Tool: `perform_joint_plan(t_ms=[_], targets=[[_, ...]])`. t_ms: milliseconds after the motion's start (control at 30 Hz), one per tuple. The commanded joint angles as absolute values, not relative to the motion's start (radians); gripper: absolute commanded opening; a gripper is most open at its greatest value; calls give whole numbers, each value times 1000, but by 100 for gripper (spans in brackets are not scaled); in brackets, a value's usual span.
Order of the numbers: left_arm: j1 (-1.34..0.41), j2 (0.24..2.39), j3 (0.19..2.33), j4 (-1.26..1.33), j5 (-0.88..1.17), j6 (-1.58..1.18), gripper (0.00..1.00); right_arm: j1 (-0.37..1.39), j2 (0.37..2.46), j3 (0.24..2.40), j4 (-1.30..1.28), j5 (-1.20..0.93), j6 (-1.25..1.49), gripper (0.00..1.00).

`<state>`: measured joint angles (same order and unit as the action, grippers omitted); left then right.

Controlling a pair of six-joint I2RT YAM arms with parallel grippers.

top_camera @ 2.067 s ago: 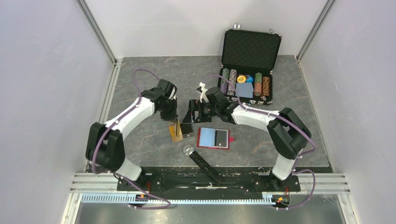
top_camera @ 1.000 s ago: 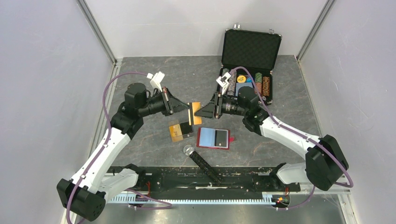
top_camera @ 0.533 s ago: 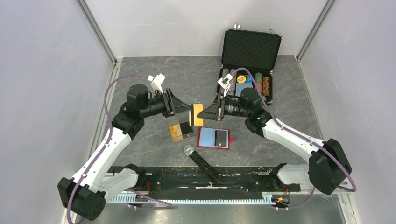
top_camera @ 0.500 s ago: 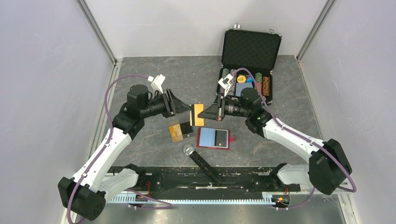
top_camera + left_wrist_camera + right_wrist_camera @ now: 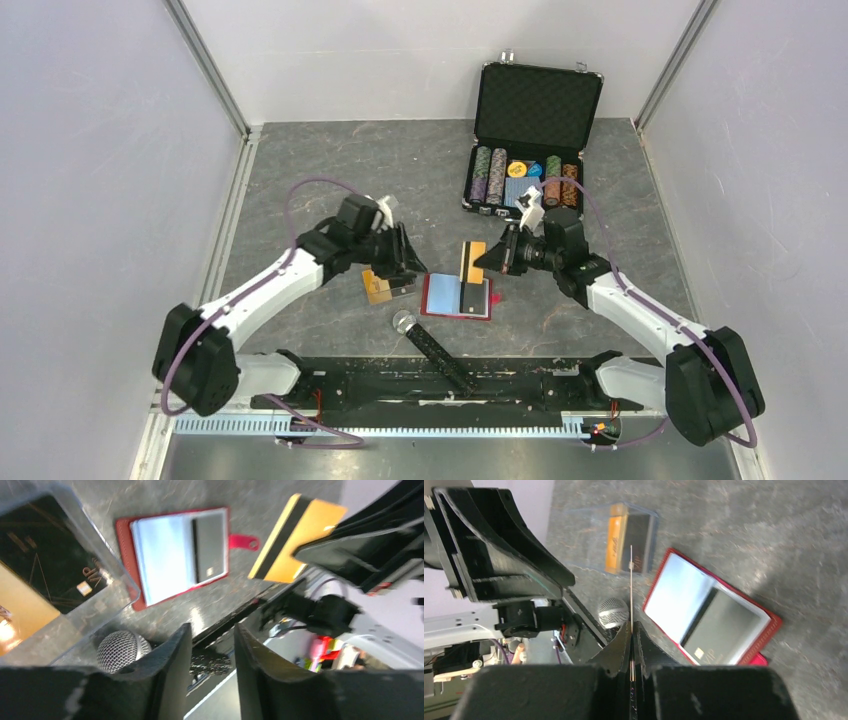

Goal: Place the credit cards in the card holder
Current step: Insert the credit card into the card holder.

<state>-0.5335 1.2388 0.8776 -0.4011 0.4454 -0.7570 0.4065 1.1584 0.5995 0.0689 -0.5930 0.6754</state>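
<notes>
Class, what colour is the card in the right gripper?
Orange-gold card with a black stripe; left wrist view.

Table (image 5: 330,170): card holder (image 5: 440,297); clear case (image 5: 378,289); microphone (image 5: 436,350); chip case (image 5: 530,150)

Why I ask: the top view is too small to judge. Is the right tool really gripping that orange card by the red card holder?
Observer: Yes. The right wrist view shows the right tool shut on the orange card, which is seen edge-on between its fingers.
Operator: Is the card holder empty?
Observer: No. The card holder lies open, and a black card lettered VIP already sits in one sleeve.
Operator: And the left tool?
Observer: The left tool is open and holds nothing.
</notes>
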Motion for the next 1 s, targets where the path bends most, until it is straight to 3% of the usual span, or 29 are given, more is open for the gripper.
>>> perform_joint_plan(t_ms=[0,200,533,967], targets=[[-665,1342,933,-480,307,-670,37,391,1124,555,2,-551,605,0],[-755,1467,949,-580,157,-636,20,391,1139,528,-22,-552,602,0],[-741,1614,1054,-704,-65,-567,16,405,1197,513,26,-566,617,0],[-669,1777,1219,-706,-62,-506,17,440,1272,509,84,-549,635,0]])
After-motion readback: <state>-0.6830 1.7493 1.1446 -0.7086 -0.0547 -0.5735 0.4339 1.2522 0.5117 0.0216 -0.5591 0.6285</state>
